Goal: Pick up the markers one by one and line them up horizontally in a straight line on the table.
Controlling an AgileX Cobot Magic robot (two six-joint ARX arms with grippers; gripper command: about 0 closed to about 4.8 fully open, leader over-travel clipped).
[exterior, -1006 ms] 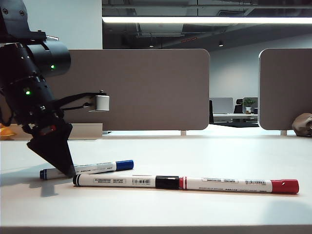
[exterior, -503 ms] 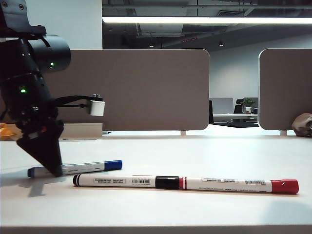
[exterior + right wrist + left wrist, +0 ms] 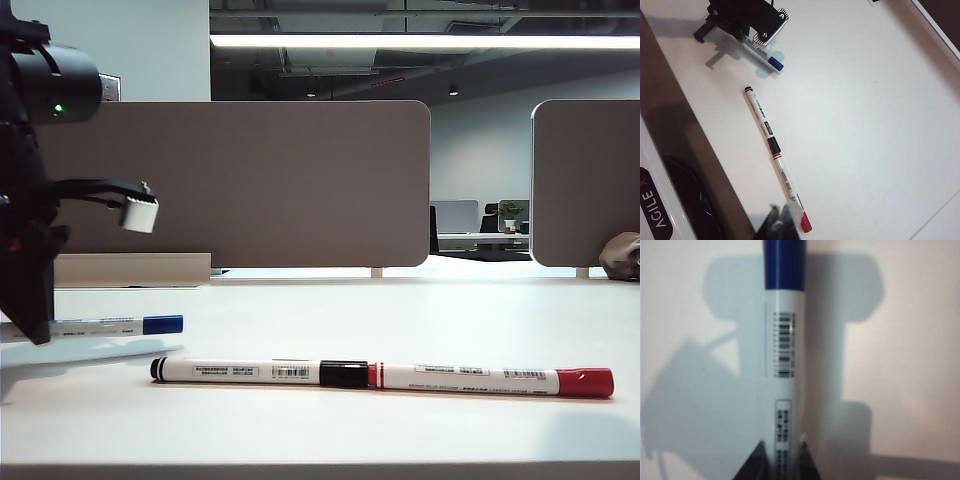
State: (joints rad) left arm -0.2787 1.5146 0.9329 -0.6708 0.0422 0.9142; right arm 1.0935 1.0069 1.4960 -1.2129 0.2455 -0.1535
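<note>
Three slim markers (image 3: 380,377); left gripper (image 3: 782,460) pinching blue-capped one (image 3: 782,355); right gripper (image 3: 781,222) closed

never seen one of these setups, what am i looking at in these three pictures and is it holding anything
This is a robot with two arms, each ending in a two-finger gripper. One picture comes from a camera off the arms, looking across the white table. The other two come from cameras on each wrist.

Two pens lie end to end on the table: the black marker and the red marker. The black arm at the left edge of the table view carries the left gripper. Its jaws are closed on the blue marker, which sits level just above the table, casting a shadow below. The left wrist camera shows that pen up close.

The right gripper is shut and holds nothing. It hangs over the table near the red marker's capped end.
</note>
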